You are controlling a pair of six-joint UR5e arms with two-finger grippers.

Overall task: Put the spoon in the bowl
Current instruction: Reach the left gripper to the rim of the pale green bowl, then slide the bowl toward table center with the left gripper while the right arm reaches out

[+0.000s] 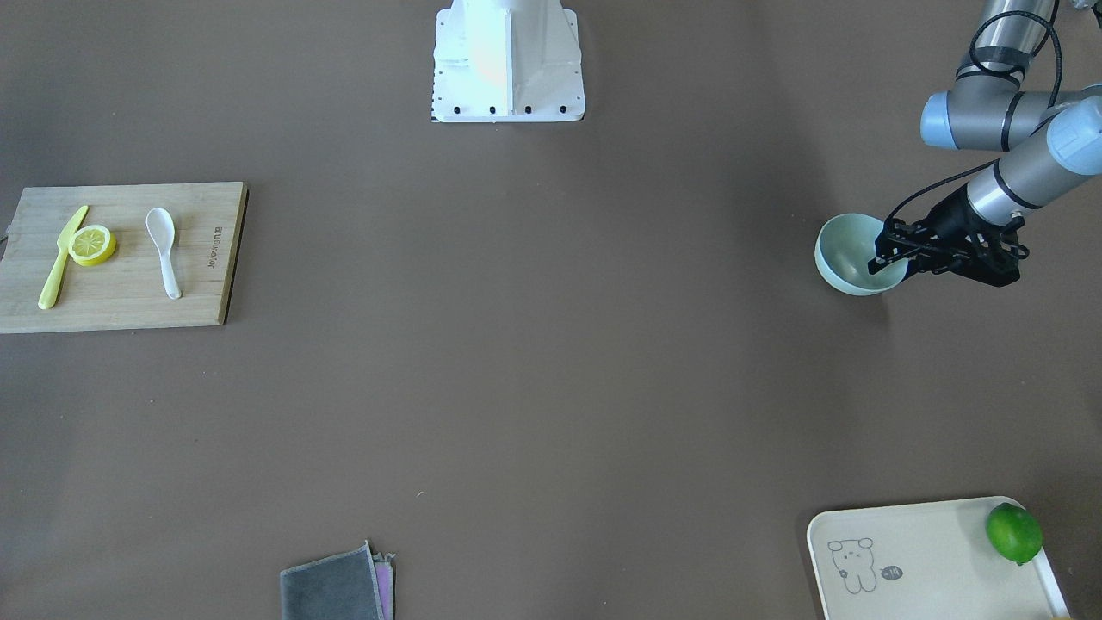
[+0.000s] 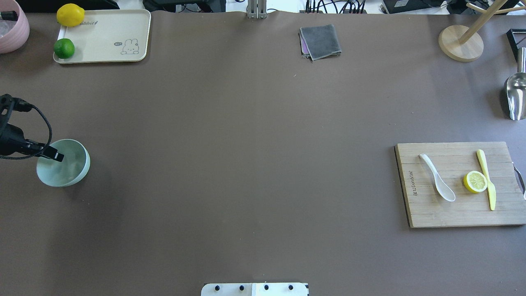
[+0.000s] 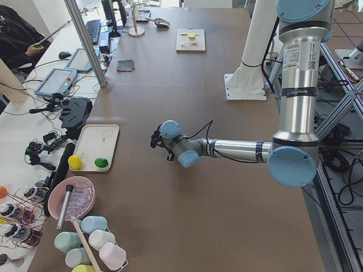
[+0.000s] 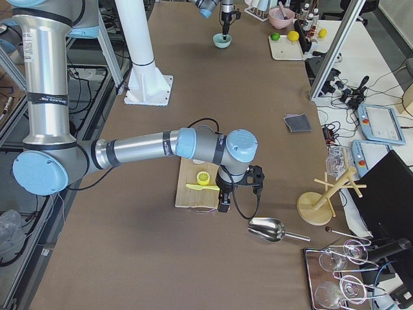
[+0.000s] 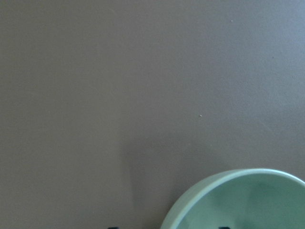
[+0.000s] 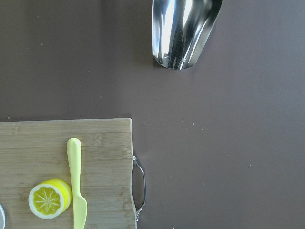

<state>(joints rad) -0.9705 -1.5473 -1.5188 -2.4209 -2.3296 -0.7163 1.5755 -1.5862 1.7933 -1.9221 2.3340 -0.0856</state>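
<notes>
The spoon (image 2: pixel 437 177) lies flat on a wooden board (image 2: pixel 452 213) on the right side of the table. It is white, shiny and smooth. Its long line runs near to far and leans a little. The deep oval scoop points to the near side, and the short handle points far and a bit left.

The bowl (image 2: pixel 72 166) is round, smooth and pale green. It sits on the left side, well apart from the spoon. The left claw (image 1: pixel 882 250) is at the bowl's rim with its fingers spread wide, one inside the bowl and one outside. The right claw (image 4: pixel 224 204) hangs over the board's right end; I cannot tell if it is open or closed.

The board has dark letters along its left edge, too small to read. Right of the spoon are a lemon half (image 2: pixel 475 181) and a thin yellow knife (image 2: pixel 487 185). The cream tray (image 2: pixel 107 37) at the far left has a little animal drawing and the letters "abbit".
</notes>
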